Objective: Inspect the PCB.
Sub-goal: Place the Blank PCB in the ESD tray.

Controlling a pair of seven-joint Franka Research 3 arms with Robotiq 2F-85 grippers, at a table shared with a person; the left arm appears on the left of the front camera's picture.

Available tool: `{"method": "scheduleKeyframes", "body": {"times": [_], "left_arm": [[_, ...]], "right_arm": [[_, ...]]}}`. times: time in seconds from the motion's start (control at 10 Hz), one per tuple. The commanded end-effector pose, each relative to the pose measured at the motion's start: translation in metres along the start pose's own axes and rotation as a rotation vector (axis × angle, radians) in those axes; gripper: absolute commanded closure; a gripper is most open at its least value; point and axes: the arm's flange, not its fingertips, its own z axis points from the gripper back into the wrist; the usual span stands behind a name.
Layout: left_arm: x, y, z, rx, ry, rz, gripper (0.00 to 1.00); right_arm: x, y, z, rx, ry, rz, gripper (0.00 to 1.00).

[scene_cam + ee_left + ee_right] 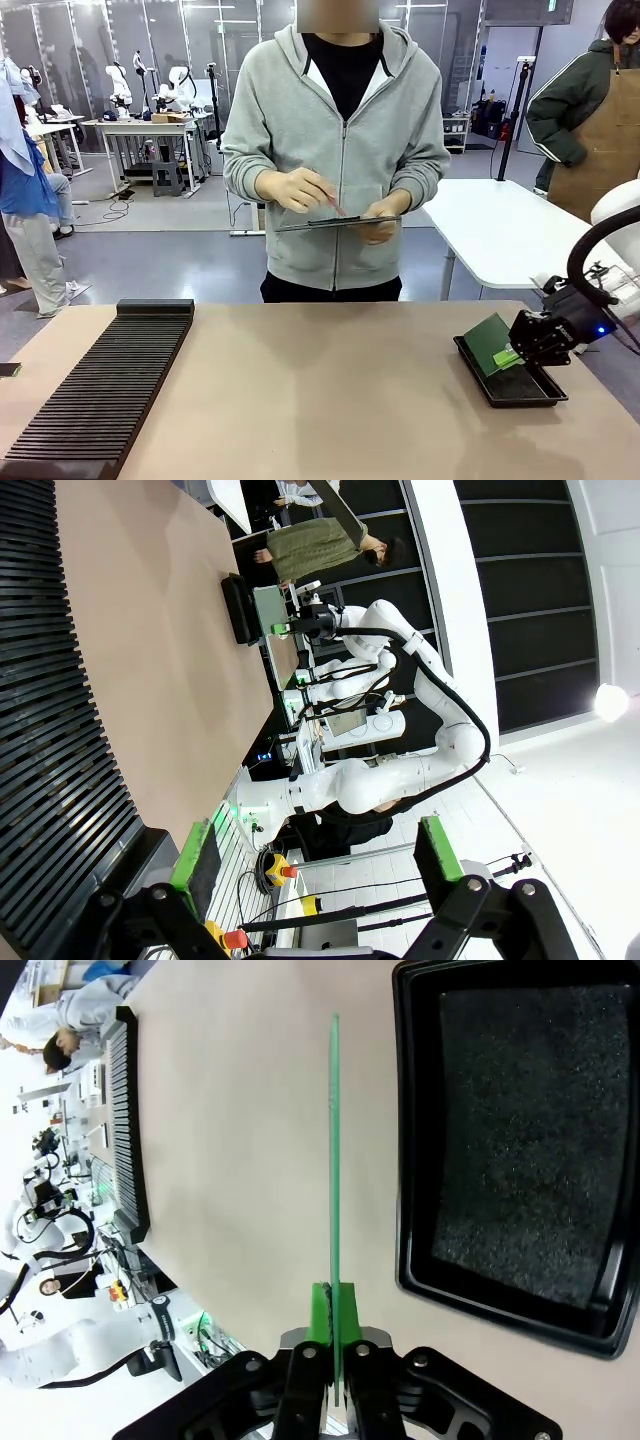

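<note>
One PCB (334,1140) is pinched edge-on by right gripper (331,1325), its face unreadable; black tray (510,1140) just beside; left gripper (320,865) gapes empty

The green PCB (490,343) stands tilted on edge, lifted just over the black tray (532,392).

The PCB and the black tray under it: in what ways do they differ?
The PCB is green and thin; the black tray is dark with a raised rim. The PCB is tilted, pinched at one edge by the right gripper; the black tray lies flat on the table. Both are rectangular.
</note>
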Motion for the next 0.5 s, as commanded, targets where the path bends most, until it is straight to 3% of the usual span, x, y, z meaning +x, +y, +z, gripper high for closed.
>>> {"method": "scheduleKeyframes", "body": {"times": [0.0, 0.4], "left_arm": [[-0.0009, -0.0006, 0.0009, 0.004, 0.004, 0.003, 0.0], [-0.0009, -0.0006, 0.0009, 0.004, 0.004, 0.003, 0.0]], "right_arm": [[0.0134, -0.006, -0.0051, -0.041, -0.022, 0.038, 0.97], [0.0234, -0.016, -0.01, -0.07, -0.033, 0.027, 0.97]]}}
